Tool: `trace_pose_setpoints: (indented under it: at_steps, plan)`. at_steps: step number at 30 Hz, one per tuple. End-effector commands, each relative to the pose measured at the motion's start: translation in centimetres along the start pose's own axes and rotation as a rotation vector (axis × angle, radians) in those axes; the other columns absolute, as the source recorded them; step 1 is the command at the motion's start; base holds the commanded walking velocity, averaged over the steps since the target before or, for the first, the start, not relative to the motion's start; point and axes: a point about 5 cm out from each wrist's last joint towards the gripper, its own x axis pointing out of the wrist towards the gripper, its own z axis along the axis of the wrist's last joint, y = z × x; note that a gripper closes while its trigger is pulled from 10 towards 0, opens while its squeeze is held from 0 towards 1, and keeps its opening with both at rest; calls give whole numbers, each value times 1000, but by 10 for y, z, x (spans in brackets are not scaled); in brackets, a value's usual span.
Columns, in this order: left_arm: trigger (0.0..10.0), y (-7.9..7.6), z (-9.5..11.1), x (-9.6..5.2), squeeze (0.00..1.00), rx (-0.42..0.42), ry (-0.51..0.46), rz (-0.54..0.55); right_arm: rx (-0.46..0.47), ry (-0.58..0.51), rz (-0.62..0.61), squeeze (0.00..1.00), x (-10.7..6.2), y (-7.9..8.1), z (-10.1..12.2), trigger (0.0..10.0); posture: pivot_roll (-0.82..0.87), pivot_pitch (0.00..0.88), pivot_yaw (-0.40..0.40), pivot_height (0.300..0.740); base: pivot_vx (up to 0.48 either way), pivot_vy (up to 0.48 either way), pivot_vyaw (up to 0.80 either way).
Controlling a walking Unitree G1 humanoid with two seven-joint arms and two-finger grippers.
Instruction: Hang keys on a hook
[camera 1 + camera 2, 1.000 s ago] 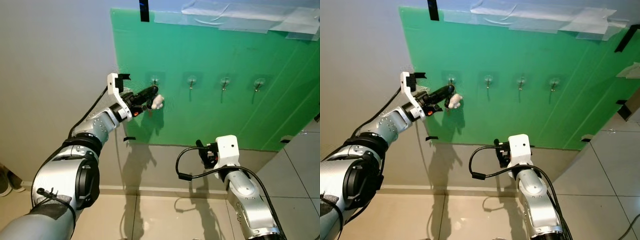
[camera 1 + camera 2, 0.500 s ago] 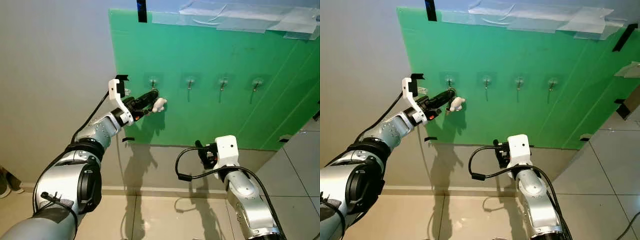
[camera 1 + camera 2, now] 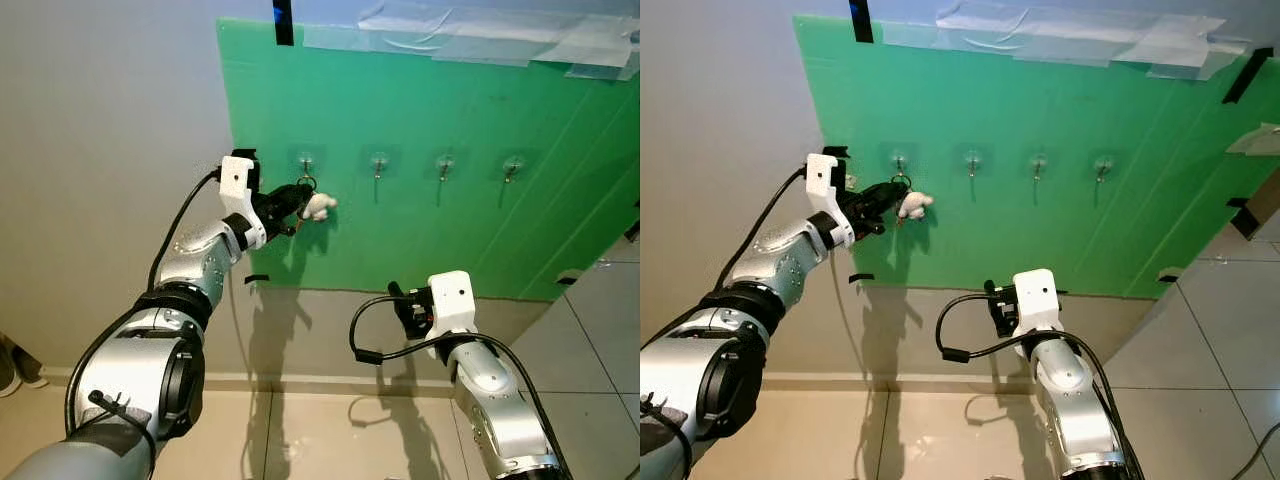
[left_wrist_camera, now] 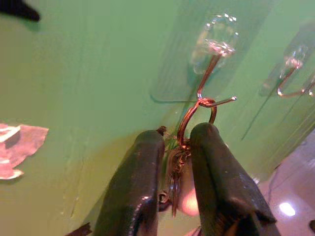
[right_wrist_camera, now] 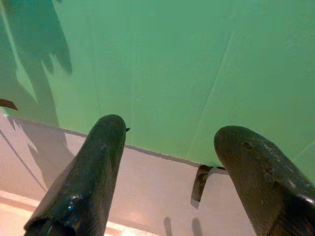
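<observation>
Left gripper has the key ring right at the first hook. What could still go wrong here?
The key ring sits in the hook's bend, but the keys could still slide off when the left gripper lets go. Pulling while still clamped might tug the stick-on hook off the green board. The white charm could swing and shake the ring loose.

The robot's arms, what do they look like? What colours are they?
Both arms are shiny silver with black joints. The left arm and right arm each carry a white box at the wrist with a black cable looping off it. The left gripper and right gripper each have two long, rounded black fingers.
</observation>
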Motion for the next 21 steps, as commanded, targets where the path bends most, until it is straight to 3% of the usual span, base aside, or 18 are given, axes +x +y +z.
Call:
trace_pose_setpoints:
  at_steps: [1, 9, 11, 15, 17, 18, 21]
  plan:
    - [10000, 9, -19, -11, 1000, 23, 98, 64, -11, 14, -1, 0, -1, -1, -2, 10000, -96, 0, 10, 740, 0, 0, 0]
    - [10000, 9, -5, -13, 1000, 115, 37, 57, -15, 22, 2, 0, -2, 0, -3, 10000, -83, 0, 8, 740, 0, 0, 0]
    - [10000, 7, -10, -15, 1000, 188, 61, 50, -2, 15, -12, 0, -2, -2, -3, 10000, -75, 0, 3, 740, 0, 0, 0]
    - [10000, 12, -16, -32, 1000, 305, 50, 133, 26, -11, -43, 0, -1, -8, 0, 10000, -62, 0, 2, 740, 0, 0, 0]
    - [10000, 13, -16, -36, 1000, 324, 40, 146, 38, -20, -55, 0, -1, -10, 1, 10000, -57, 0, 2, 740, 0, 0, 0]
    - [10000, 5, -25, -51, 1000, 348, 12, 173, 80, -60, -108, 0, -5, -18, 2, 10000, -41, 0, 2, 740, 0, 0, 0]
    - [10000, -6, -35, -67, 1000, 347, -12, 192, 103, -91, -149, 0, -10, -23, 1, 10000, -32, 0, 1, 740, 0, 0, 0]
